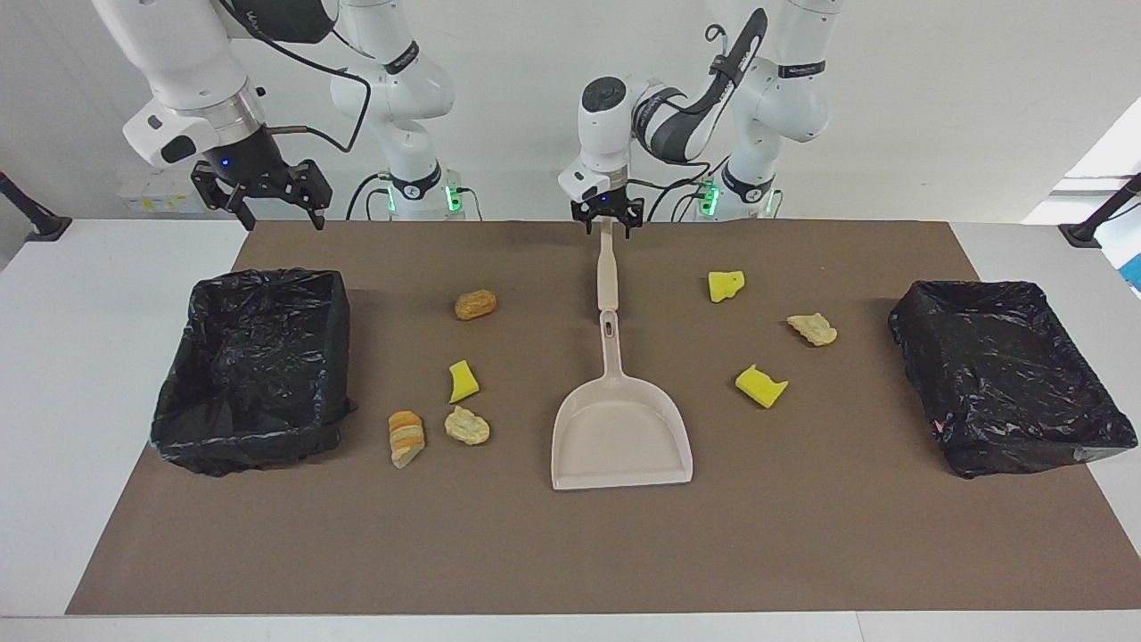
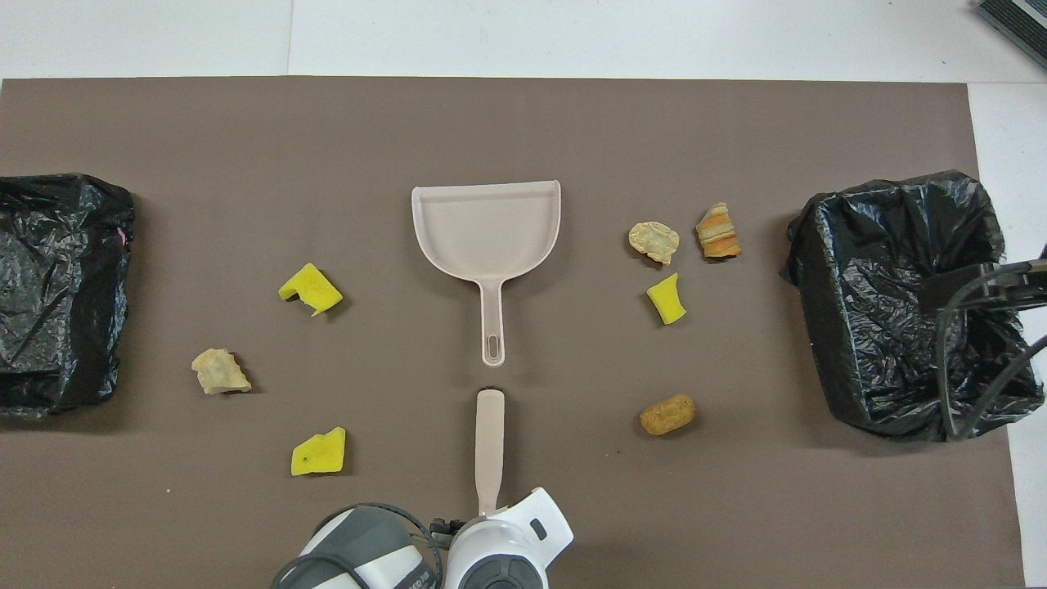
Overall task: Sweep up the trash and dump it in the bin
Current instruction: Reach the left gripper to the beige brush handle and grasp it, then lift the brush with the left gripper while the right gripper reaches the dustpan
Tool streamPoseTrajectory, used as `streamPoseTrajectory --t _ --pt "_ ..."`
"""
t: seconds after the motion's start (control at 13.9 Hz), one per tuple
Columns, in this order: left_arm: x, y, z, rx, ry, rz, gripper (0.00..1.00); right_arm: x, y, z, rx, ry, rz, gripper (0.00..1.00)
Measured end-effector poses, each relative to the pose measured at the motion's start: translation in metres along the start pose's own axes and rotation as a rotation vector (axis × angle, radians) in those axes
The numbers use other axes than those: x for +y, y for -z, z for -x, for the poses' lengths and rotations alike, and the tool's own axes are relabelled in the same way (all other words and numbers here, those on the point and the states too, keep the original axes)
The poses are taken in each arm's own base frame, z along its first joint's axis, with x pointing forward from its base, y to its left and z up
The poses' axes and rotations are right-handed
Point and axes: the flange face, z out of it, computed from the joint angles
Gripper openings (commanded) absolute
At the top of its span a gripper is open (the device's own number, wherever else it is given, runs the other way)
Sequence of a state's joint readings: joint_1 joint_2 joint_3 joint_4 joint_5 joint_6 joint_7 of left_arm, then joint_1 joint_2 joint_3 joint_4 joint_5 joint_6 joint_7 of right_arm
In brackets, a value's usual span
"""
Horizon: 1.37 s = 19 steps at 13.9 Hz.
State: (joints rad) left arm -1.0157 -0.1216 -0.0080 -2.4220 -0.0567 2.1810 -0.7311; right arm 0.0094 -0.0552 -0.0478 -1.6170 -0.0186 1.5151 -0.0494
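Seven trash scraps (image 2: 317, 452) lie loose on the surface (image 1: 802, 535) around the empty dustpan (image 1: 621, 437); neither bin (image 1: 254, 366) holds any. Left tool (image 1: 607, 220) is at the brush handle (image 1: 606, 267), grip unclear. Right tool (image 1: 272, 198) waits spread above its bin. Sweeping not begun.

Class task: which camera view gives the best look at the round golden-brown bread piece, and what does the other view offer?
The overhead view shows the golden-brown bread piece best: seen from above, its whole oval outline stands clear against the brown mat. The facing view shows it slantwise and smaller, also unobstructed.
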Motion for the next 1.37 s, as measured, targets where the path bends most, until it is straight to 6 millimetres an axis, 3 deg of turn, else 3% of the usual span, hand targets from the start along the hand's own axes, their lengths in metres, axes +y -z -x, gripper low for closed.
streamPoseTrajectory --t 0.07,0.22,0.5,0.72,1.08,1.37 --pt "0.000 0.000 0.001 -0.013 0.011 0.010 0.30 0.000 0.000 0.000 0.000 0.000 0.000 1.00" --pt "0.000 -0.001 0.002 -0.030 0.028 0.019 0.00 0.000 0.000 0.000 0.000 0.000 0.000 1.00" --pt "-0.004 0.007 -0.003 -0.061 0.065 0.004 0.00 0.000 0.000 0.000 0.000 0.000 0.000 1.00" --pt "-0.023 0.031 -0.015 -0.123 0.125 -0.030 0.00 0.000 0.000 0.000 0.000 0.000 0.000 1.00" --pt "-0.093 0.066 -0.011 -0.270 0.404 -0.141 0.00 0.000 0.000 0.000 0.000 0.000 0.000 1.00" --pt "-0.172 0.070 -0.046 -0.266 0.595 -0.150 0.00 0.000 0.000 0.000 0.000 0.000 0.000 1.00"
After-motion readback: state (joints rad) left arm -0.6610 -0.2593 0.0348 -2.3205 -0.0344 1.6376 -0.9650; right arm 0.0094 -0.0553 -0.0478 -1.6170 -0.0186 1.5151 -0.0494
